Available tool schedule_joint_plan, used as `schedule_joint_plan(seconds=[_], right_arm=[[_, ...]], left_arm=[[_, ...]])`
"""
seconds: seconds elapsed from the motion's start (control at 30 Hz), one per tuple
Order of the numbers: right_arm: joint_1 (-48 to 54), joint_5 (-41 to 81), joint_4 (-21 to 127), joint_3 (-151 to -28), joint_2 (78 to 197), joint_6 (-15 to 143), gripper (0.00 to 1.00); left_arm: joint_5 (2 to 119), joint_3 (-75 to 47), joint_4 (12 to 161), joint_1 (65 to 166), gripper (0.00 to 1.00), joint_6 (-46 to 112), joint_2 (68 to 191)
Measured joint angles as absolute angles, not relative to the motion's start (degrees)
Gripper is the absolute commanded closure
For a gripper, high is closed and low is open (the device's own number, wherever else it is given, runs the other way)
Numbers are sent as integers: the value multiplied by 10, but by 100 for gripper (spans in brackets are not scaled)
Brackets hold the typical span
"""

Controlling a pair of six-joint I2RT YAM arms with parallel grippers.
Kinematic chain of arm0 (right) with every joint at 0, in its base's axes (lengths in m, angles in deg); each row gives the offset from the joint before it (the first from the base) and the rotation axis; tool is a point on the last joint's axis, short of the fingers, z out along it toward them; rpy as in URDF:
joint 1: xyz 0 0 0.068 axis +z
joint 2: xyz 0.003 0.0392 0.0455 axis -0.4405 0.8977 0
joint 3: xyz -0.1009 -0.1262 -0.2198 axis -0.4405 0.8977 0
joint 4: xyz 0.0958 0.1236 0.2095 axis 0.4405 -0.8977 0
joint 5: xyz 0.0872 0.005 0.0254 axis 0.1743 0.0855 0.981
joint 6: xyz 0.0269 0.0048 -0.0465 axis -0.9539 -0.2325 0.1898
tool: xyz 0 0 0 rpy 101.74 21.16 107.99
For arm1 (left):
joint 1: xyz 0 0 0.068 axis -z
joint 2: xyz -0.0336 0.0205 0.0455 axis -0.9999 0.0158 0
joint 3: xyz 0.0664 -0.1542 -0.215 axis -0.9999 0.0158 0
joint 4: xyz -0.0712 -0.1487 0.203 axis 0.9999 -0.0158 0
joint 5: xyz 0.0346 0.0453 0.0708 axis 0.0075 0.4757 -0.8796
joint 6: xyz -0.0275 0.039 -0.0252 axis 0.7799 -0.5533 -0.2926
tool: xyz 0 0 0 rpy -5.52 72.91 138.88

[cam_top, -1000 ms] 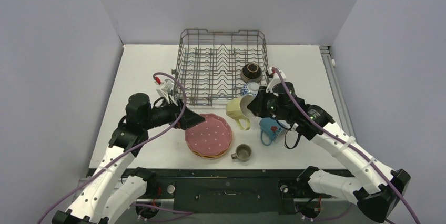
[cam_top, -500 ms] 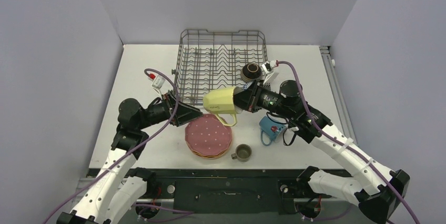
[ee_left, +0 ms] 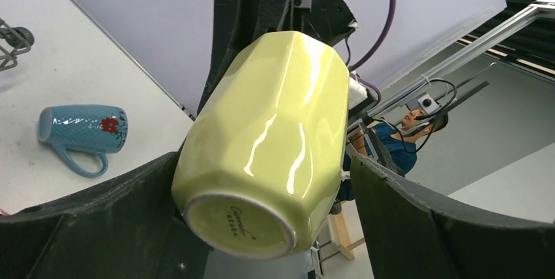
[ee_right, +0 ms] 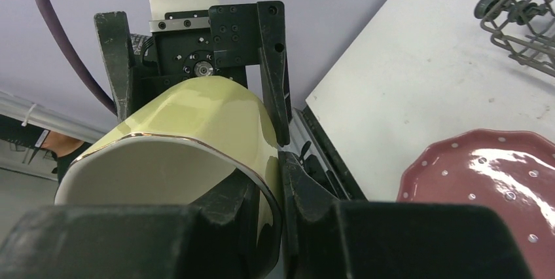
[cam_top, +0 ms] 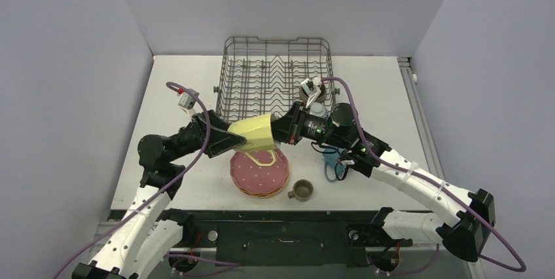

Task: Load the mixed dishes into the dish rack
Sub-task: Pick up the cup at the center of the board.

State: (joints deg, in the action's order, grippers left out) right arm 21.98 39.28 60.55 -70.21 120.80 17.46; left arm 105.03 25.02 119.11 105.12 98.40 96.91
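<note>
The yellow mug (cam_top: 256, 133) hangs sideways in the air above the pink dotted plate (cam_top: 260, 171), which tops a short stack. My right gripper (cam_top: 283, 131) is shut on the mug's rim wall (ee_right: 273, 181), one finger inside and one outside. My left gripper (cam_top: 237, 140) is open, its fingers (ee_left: 98, 220) on either side of the mug's base (ee_left: 239, 223); a gap shows at the right finger. The blue mug (ee_left: 80, 130) lies on its side, and the small grey-olive mug (cam_top: 301, 190) stands near the front edge. The dish rack (cam_top: 275, 79) sits behind.
A dark brown bowl (cam_top: 310, 88) sits in the right side of the rack, partly behind my right wrist. The rack's wheeled corner (ee_right: 520, 20) shows in the right wrist view. Grey walls close in the white table (cam_top: 177, 89) on three sides.
My right arm carried the yellow mug leftward and up, over the plates. My left gripper swung round to face it, and the mug's base now sits between its open fingers.
</note>
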Motion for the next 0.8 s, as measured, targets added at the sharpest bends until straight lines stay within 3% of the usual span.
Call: schedule_joint_plan(seconds=[0.8], right_arm=[[250, 401, 675, -735, 1275, 149, 100]], left_arm=[[1064, 255, 1207, 1051, 4, 990, 941]])
